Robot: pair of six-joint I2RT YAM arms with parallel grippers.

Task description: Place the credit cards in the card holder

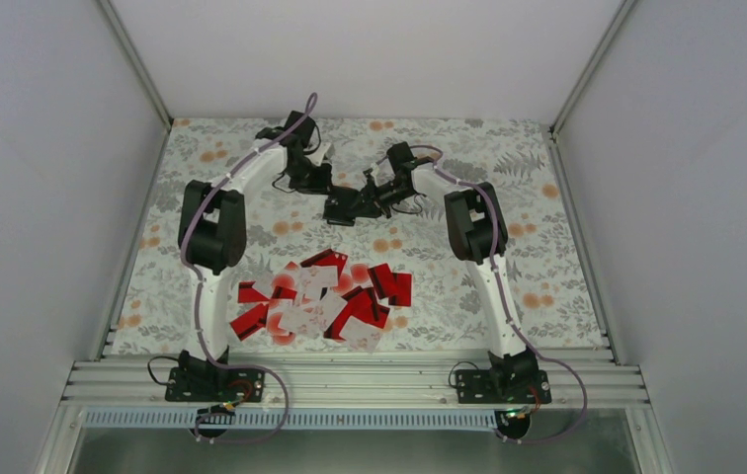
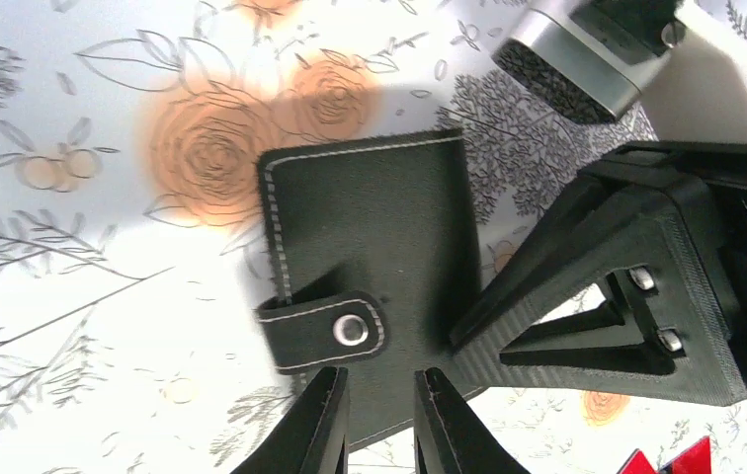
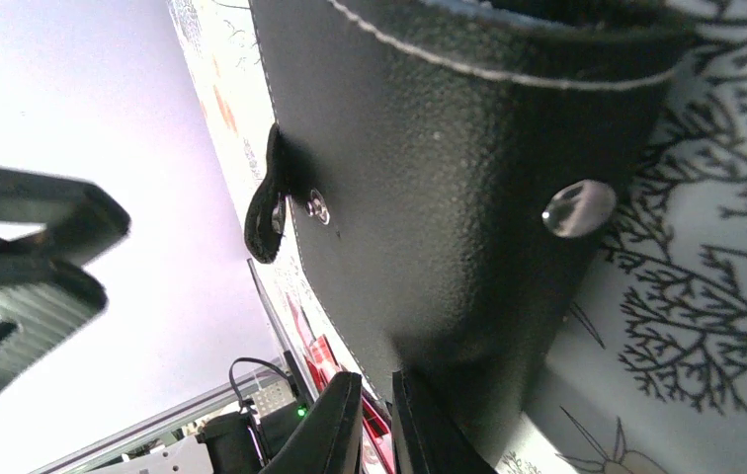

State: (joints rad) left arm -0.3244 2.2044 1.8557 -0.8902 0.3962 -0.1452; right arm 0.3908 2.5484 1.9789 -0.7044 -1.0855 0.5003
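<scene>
Both arms are meeting at the far side of the worktop point(image 1: 547, 247), where the holder point(image 2: 370, 237) is sitting closed, strap unsnapped, its long axis running straight ahead of the left pincer point(image 2: 381, 425). That pincer is hovering above the holder's near edge, jaws barely parted; it is not gripping. The right pincer point(image 3: 374, 425), all but closed, is pinching the holder's edge to the left pincer's right. The cards point(image 1: 320, 296) are lying heaped well behind both pincers, probably nearer the left arm.
</scene>
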